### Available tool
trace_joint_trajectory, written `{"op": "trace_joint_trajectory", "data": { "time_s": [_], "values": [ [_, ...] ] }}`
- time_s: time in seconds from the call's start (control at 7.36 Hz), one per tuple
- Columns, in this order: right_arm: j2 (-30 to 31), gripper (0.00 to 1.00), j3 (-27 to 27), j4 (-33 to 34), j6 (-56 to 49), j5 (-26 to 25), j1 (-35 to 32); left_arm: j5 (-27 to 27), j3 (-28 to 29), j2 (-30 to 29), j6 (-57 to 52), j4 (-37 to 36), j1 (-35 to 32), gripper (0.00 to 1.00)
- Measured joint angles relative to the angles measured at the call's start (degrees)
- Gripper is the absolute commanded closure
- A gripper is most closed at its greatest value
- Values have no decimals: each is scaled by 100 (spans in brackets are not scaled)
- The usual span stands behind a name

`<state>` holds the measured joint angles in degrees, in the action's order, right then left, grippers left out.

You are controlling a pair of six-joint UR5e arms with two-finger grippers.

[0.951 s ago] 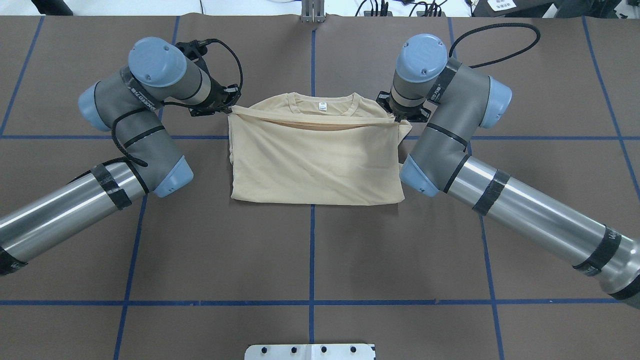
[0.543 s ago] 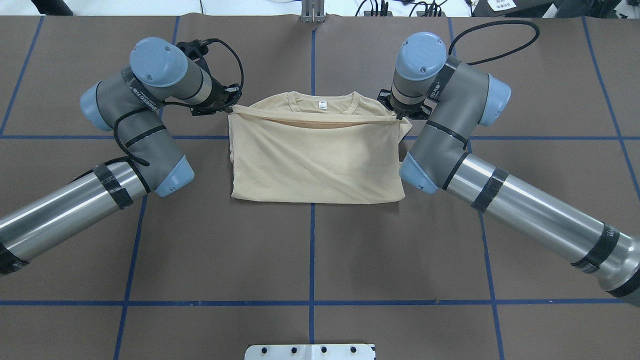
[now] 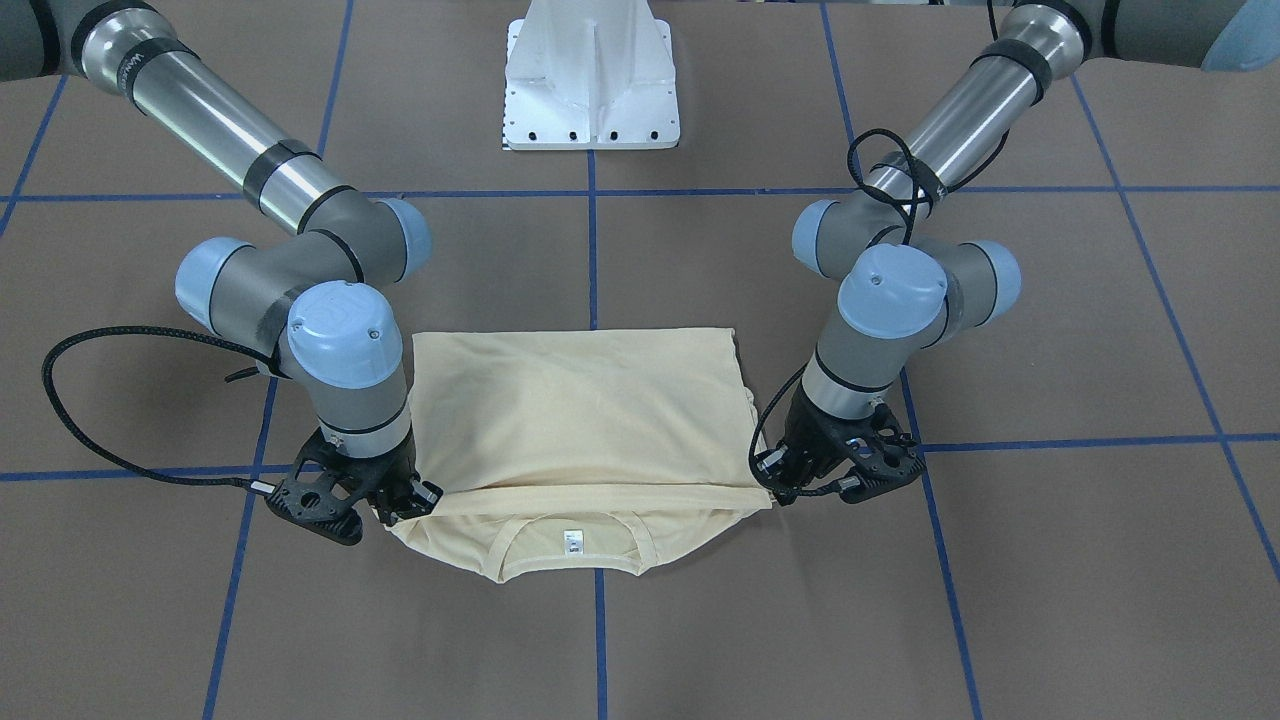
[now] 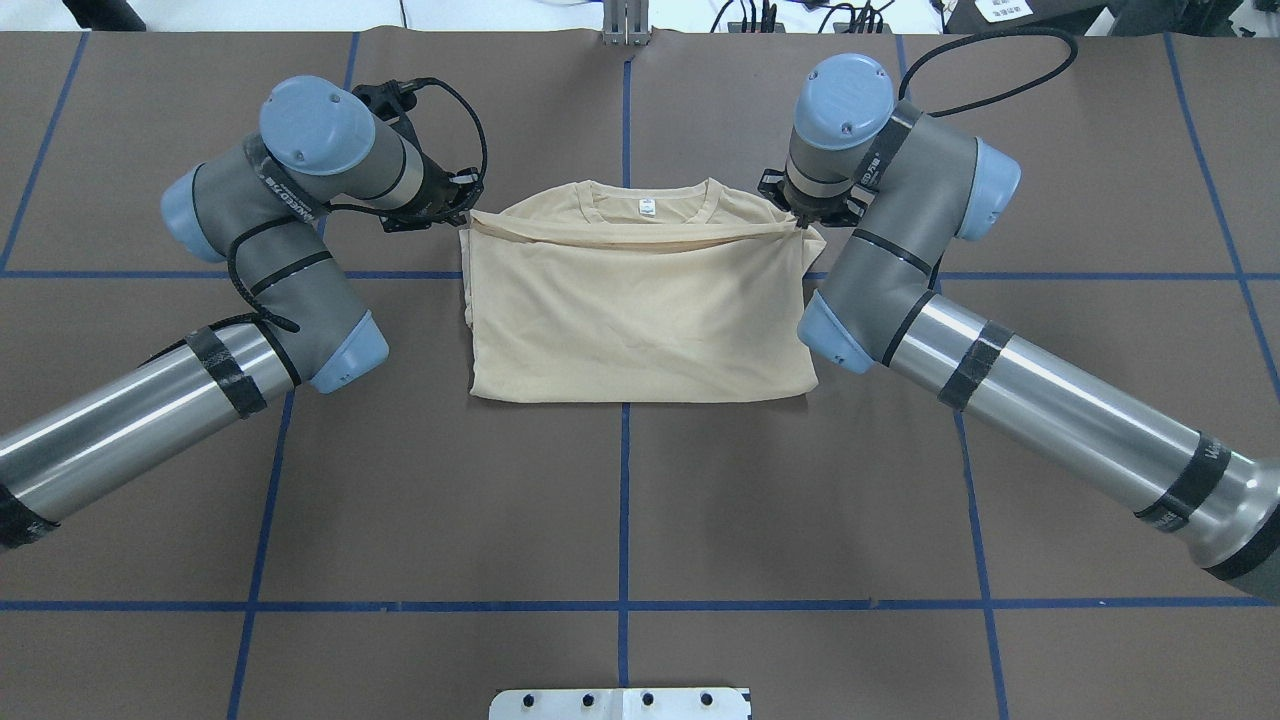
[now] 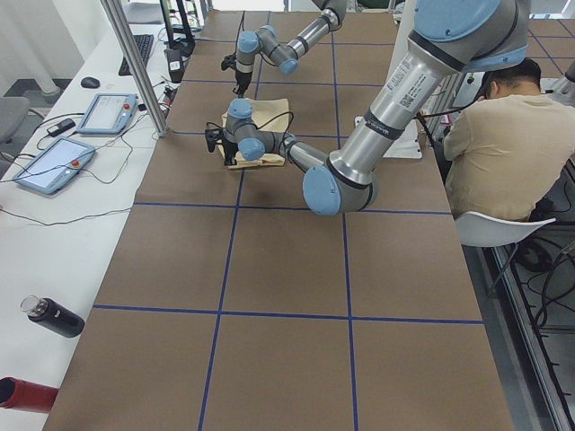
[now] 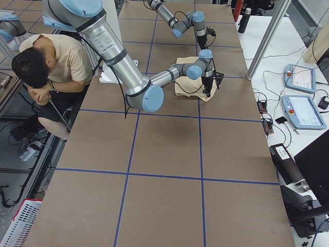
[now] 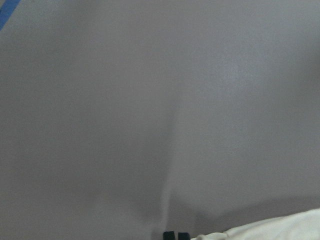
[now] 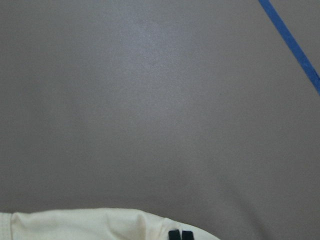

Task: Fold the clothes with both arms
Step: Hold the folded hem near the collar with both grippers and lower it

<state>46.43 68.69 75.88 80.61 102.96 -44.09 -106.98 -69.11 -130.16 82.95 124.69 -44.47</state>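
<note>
Brown paper gridded with blue tape lines (image 4: 624,500) covers the desk (image 4: 400,520). The cream shirt (image 4: 640,320) lies at the far middle of it, between the two arms, doubled over on itself. Its carried edge is stretched in a taut line just short of the collar (image 4: 650,190), and the white neck label (image 4: 646,209) shows beyond it. The left fingers (image 7: 170,235) are pressed together, pinching the left end of that edge, and the right fingers (image 8: 174,234) nip the right end in the same way. In both wrist views the pads sit tight side by side with cloth right next to them.

Over the last second the right arm (image 4: 900,230) has carried its end further toward the collar, while the left arm (image 4: 290,220) has hardly moved. The edge, which sat lower on the right, now runs nearly level, and the shadowed gap beneath it has narrowed. The near fold has also crept a little away from the robot.

I judge this fold to be almost laid. What remains is to lower the edge flat and let go. The fabric looks thin and soft, so it may cling to the fingers or slide back as they part.
</note>
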Motion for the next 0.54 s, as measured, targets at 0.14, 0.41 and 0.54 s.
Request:
{"op": "trace_joint_trajectory", "data": {
  "time_s": [0.14, 0.41, 0.54],
  "values": [
    [-49, 0, -63, -8, -6, -5, -2, -1, 2, 0, -6, 8, 0, 75],
    [-195, 0, -165, -12, 6, -3, -65, -13, -7, -1, -30, 120, -51, 69],
    [-282, 0, -151, -9, 40, 67, -153, -32, -59, -1, -42, 164, -122, 66]
  ]
}}
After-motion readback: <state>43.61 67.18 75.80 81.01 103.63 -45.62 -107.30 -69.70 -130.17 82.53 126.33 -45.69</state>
